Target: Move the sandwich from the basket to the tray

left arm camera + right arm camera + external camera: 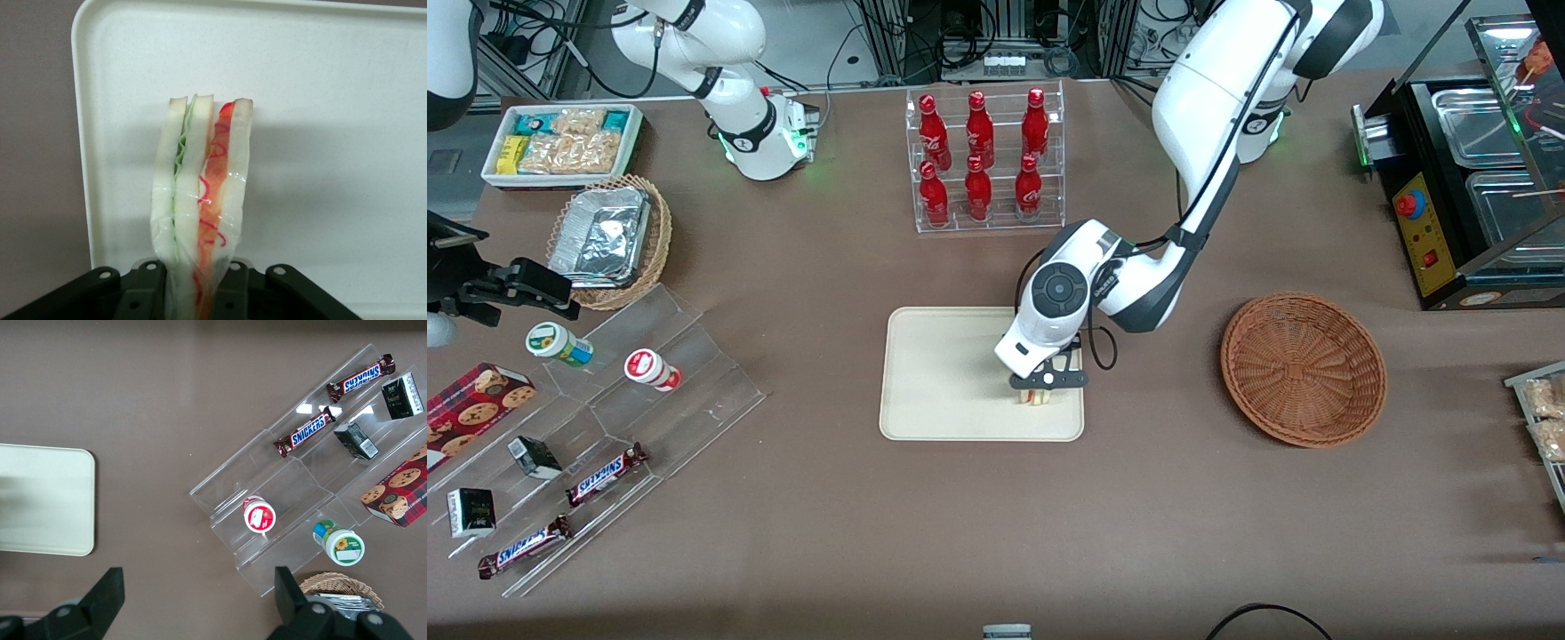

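table (996, 533) carried tray (934, 373) mid-way, basket (1303, 369) sat empty toward working arm's end, well apart from tray; gripper (1040, 389) was low over tray's corner region nearest basket & front cam; fingers clamped on sandwich (200, 200), held upright on edge, wrapped in film, just above or touching tray surface, couldn't tell which; risk IMO: release w/ wedge on its thin edge and it could topple or roll off the low rim; film might also cling to fingers on opening
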Motion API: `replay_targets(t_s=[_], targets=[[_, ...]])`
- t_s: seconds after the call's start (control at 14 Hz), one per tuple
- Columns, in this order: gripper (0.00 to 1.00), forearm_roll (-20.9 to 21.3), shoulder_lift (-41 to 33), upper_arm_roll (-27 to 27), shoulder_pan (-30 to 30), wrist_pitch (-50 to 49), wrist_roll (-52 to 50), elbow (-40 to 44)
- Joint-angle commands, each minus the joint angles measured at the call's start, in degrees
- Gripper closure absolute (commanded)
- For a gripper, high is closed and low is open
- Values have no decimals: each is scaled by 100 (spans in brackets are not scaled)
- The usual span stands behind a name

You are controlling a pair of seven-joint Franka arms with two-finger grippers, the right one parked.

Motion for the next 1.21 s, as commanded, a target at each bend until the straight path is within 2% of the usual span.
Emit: replay_targets(t_s=[0.0, 0.14, 0.21, 0.43, 0.57, 0.86, 1.0, 1.14], targets=[[76, -97, 159, 33, -20, -33, 61, 249], [65, -88, 317, 33, -11, -33, 96, 381], [56, -88, 353, 42, -11, -33, 87, 416], [15, -80, 213, 42, -11, -60, 35, 425], [3, -88, -251, 59, 85, -260, 17, 347], [0, -167, -1402, 77, 822, -1885, 122, 355], [0, -80, -1860, 95, 1235, -2352, 183, 329], [0, -53, -2343, 103, 1700, -2573, 831, 102]])
